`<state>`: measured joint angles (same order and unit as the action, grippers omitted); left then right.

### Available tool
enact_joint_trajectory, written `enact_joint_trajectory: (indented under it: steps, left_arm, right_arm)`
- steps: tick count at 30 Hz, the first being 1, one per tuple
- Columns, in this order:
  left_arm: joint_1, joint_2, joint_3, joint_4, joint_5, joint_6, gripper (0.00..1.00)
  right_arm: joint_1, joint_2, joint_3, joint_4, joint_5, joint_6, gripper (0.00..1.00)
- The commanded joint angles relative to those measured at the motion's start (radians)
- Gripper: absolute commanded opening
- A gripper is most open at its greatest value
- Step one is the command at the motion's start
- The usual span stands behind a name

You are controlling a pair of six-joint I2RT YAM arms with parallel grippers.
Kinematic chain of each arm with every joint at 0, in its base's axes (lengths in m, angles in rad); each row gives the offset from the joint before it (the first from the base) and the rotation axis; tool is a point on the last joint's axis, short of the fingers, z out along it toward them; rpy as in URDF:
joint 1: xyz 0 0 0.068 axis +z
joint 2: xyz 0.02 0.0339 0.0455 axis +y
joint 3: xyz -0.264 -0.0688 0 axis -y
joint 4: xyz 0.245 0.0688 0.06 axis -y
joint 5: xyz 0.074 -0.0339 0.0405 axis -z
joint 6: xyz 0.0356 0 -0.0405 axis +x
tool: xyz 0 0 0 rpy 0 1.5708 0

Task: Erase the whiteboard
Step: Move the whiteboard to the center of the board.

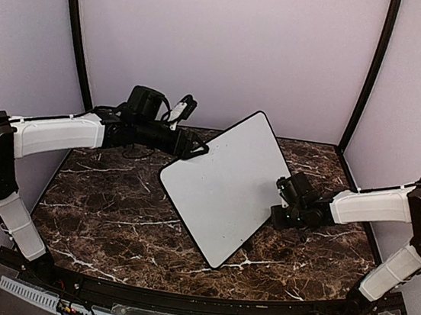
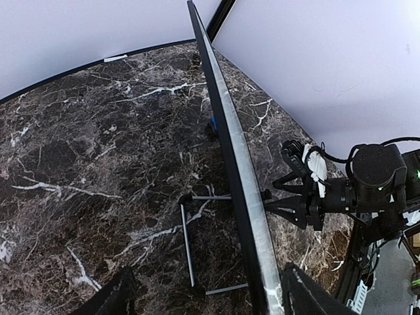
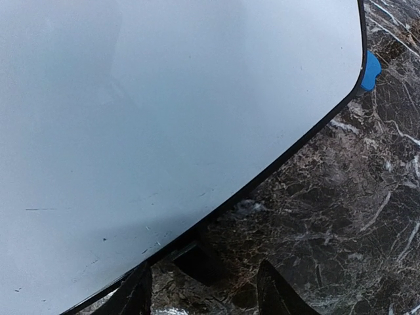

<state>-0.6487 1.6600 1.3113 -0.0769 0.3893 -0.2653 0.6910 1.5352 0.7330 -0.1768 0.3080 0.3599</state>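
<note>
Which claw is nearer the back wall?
Left. The left claw sits at the rear-left edge of the whiteboard, close to the back wall; the right claw is at its right edge, farther forward.

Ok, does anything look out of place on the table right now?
Yes: a blue eraser peeks out from behind the edge of the whiteboard, mostly hidden. The board leans on a wire stand, turned cornerwise to the table.

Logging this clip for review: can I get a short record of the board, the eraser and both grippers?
board: raised at a tilt, face nearly clean, only faint specks
stand: wire, on the table under the board
eraser: blue, peeking from behind a board corner
left gripper: open, fingers either side of the board's edge
right gripper: at the opposite edge, grip unclear
</note>
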Motion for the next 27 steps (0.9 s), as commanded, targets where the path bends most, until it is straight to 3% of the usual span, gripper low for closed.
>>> enact_joint_trajectory:
  steps: [1, 16, 27]
  left_arm:
    - [-0.002, -0.051, -0.030, -0.015, -0.007, 0.003, 0.75]
    - [0.011, -0.121, -0.089, 0.072, -0.001, -0.007, 0.78]
    - [0.029, -0.171, -0.130, 0.138, -0.018, -0.021, 0.79]
  right_arm:
    - [-0.017, -0.001, -0.003, -0.026, -0.025, 0.011, 0.50]
    - [-0.033, 0.102, 0.071, 0.007, -0.066, -0.031, 0.49]
    - [-0.030, 0.101, 0.068, 0.062, -0.111, -0.072, 0.39]
